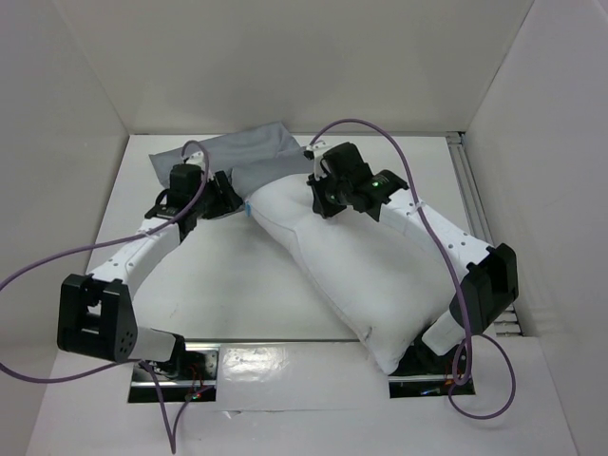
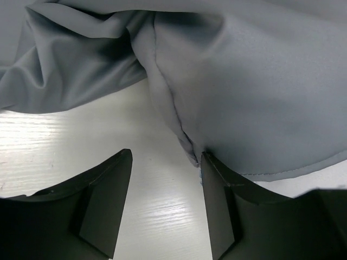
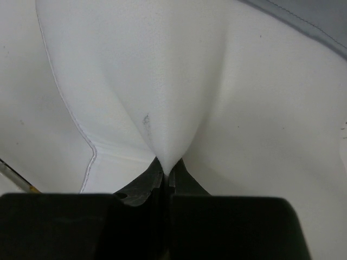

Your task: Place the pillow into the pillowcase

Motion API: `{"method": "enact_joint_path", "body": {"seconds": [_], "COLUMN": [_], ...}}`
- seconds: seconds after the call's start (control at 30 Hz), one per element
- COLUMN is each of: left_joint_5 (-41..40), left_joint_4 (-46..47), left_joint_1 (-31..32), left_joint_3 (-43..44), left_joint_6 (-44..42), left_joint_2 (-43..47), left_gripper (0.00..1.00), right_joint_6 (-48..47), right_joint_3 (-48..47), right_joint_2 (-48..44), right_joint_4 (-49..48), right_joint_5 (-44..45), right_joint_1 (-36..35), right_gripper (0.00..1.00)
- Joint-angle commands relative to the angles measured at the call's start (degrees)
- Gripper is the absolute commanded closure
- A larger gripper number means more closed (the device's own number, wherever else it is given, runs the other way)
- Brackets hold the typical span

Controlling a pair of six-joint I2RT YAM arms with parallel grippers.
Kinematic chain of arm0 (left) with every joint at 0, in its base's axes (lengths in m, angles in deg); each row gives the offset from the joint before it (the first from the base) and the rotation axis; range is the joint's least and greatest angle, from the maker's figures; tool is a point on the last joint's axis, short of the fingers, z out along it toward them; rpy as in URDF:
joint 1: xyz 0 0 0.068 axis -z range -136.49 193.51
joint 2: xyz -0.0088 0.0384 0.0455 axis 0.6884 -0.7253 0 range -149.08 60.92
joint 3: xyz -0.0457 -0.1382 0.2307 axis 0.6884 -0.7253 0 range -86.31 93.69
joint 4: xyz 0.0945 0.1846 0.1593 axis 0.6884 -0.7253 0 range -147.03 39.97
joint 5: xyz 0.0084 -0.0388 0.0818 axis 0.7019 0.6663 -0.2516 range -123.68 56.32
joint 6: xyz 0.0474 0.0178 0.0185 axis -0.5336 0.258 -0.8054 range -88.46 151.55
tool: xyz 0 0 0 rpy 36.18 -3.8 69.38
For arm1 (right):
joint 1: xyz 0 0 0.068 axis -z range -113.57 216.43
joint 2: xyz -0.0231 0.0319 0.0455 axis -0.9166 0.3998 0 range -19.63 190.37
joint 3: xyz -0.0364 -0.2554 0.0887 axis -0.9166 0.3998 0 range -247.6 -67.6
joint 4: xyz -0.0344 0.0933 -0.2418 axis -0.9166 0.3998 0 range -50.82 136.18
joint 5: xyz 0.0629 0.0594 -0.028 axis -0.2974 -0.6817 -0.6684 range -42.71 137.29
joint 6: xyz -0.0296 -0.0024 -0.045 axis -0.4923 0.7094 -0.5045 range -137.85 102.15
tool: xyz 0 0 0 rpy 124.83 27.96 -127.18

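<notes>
1. Seeing large, plump, white rectangular pillow (image 1: 356,271) lying diagonally on white surface (image 1: 223,290), near end down by the right arm's base, far end reaching up towards the centre.
2. Seeing thin, wrinkly grey cloth pillowcase (image 1: 252,152) lying bunched at the far side of the surface, touching the pillow's far end. Overlapping it slightly too: in the right wrist view, showing a grey edge lying over white fabric at the top right corner. Not possible to tell whether any of the pillow is sitting inside the opening.
3. Sitting right tool (image 1: 318,201) on the pillow's far half. Right wrist view: showing right tool (image 3: 164,169) with fingers together, clamping a raised fold of the pillow (image 3: 162,81), fabric drawing up into a taut ridge towards the tips.
4. Resting left tool (image 1: 228,195) at the left side of the pillowcase, just beside the pillow's far corner. Left wrist view: showing left tool (image 2: 165,162) with fingers apart, gripping nothing, bare surface (image 2: 97,130) between them.
5. Touching a seamed edge of the pillowcase (image 2: 260,97) with one left fingertip (image 2: 212,165); other fingertip standing apart from the cloth.
</notes>
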Motion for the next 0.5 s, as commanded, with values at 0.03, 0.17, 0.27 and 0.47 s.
{"method": "enact_joint_path", "body": {"seconds": [0.03, 0.17, 0.27, 0.47], "left_joint_5": [4.8, 5.4, 5.4, 7.4], "left_joint_4": [4.3, 3.8, 3.2, 1.5], "left_joint_1": [-0.1, -0.1, 0.4, 0.4], "left_joint_3": [2.2, 5.6, 7.0, 10.7], "left_joint_6": [-2.6, -3.2, -4.0, -4.0], "left_joint_2": [-1.5, -3.7, -5.1, -9.1], "left_gripper": [0.33, 0.44, 0.38, 0.29], "right_joint_6": [-1.0, -1.0, -1.0, -1.0], "right_joint_3": [-1.3, -2.4, -2.4, -2.9], "right_joint_2": [-0.7, -0.1, -0.1, 0.4], "right_joint_4": [0.5, 0.5, 0.5, 0.5], "right_joint_5": [-1.5, -1.5, -1.5, -0.9], "right_joint_1": [0.7, 0.7, 0.7, 0.7], "right_gripper": [1.0, 1.0, 1.0, 1.0]}}
